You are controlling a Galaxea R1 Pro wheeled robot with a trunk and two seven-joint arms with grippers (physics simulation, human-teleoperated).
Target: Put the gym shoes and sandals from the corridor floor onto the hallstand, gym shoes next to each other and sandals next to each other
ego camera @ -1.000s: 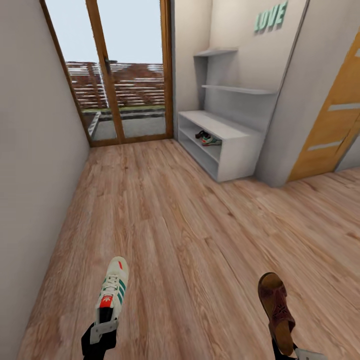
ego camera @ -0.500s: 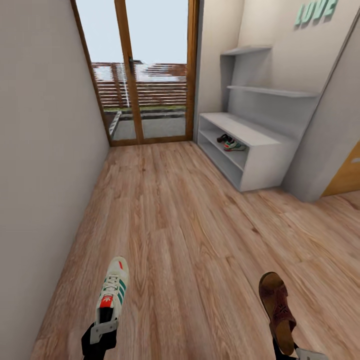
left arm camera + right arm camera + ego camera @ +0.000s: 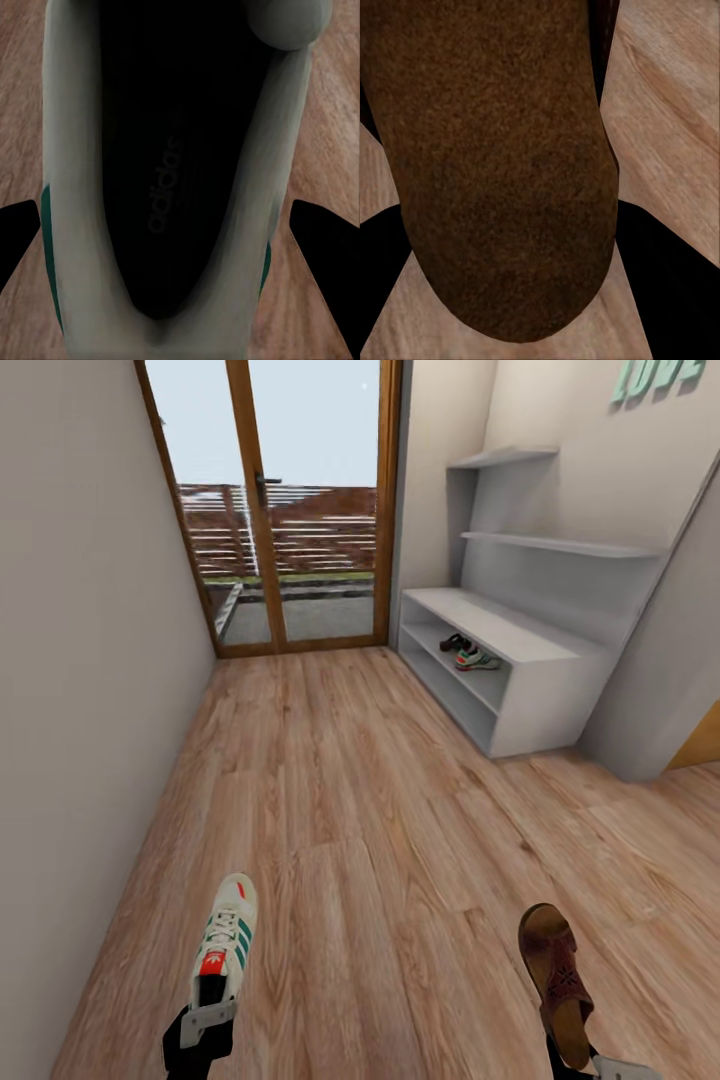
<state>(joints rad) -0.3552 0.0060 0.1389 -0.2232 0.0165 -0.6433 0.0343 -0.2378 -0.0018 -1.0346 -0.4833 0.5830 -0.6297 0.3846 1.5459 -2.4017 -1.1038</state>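
Our left gripper [image 3: 207,1020] grips 1 gym shoe [image 3: 226,938] by its heel; the right gripper [image 3: 590,1065] clasps 1 sandal [image 3: 555,980], both toes pointing forward. The hallstand [image 3: 520,660], holding 2 shoes, lies ahead-right, nearer our right arm.

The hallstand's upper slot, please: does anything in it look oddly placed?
Nothing stands out: a gym shoe and a darker shoe sit side by side in the hallstand. Too small to tell whether either is askew.
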